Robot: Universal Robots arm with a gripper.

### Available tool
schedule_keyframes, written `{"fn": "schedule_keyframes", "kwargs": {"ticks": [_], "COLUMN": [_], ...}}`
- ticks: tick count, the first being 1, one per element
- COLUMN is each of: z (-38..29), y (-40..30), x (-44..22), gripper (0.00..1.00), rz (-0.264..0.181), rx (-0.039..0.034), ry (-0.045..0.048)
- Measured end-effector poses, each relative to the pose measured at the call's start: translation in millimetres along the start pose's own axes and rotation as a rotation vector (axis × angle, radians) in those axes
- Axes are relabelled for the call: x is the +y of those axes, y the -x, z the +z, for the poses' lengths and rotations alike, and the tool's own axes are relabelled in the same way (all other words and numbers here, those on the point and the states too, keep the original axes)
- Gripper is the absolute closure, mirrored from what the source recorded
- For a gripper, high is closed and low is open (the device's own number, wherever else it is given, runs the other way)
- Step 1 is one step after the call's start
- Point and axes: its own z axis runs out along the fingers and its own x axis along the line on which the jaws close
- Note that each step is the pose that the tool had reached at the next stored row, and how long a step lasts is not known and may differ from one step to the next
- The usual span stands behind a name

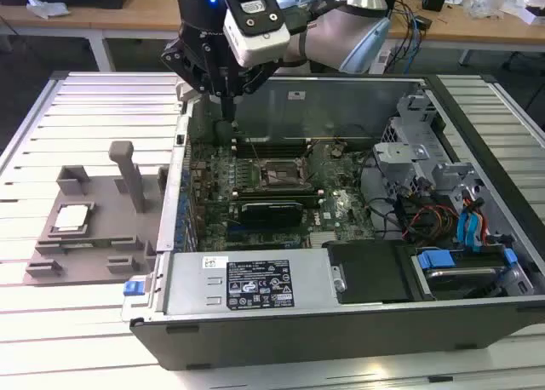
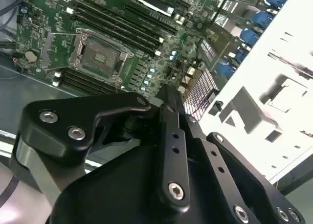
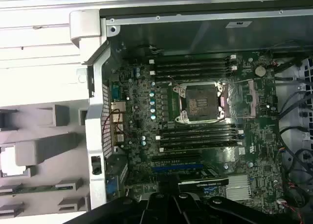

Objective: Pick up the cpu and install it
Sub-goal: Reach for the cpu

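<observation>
The claw [image 1: 228,109] is hanging over the far corner of the open computer case [image 1: 341,330] on the exterior view's left. Its fingers [image 2: 168,116] are pressing together with nothing between them. Below it the motherboard [image 3: 142,111] is lying flat in the case. The silvery socket frame [image 3: 201,102] is sitting near the board's middle, its metal flap [image 3: 240,94] folded back beside it and its centre bare. Memory slots [image 3: 195,136] are running along two sides of the socket.

The cpu [image 1: 71,217] is resting in a recess of the grey tray [image 1: 102,237], which is sitting on the slatted tabletop [image 1: 51,339] toward the edge on the exterior view's left, well apart from the claw. The case's perforated side wall [image 1: 176,194] is standing between tray and board, and a tall post [image 1: 128,175] is rising from the tray near that wall.

The exterior view is taking in the grey power supply [image 1: 247,283] along the case's near edge and the drive bay with blue tabs [image 1: 460,262] at its near corner on the exterior view's right. The first wrist view is looking straight down on the socket, while the second wrist view is catching it at a slant past the claw's black linkage [image 2: 73,126].
</observation>
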Motion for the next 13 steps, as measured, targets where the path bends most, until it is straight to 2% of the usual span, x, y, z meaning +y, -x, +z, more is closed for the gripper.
{"fn": "schedule_keyframes", "kwargs": {"ticks": [2,4,5,13], "z": [-0.2,-0.6,-0.7,-1.3], "y": [-10.4,-24.8,-29.3,-51.3], "x": [-0.8,-1.8,-2.2,-3.8], "gripper": [0.89,0.89,0.89,0.89], "rz": [0.000,0.000,0.000,0.000], "rx": [-0.0001,-0.0002,-0.0002,-0.0003], "ry": [0.0001,0.0002,0.0001,0.0001]}}
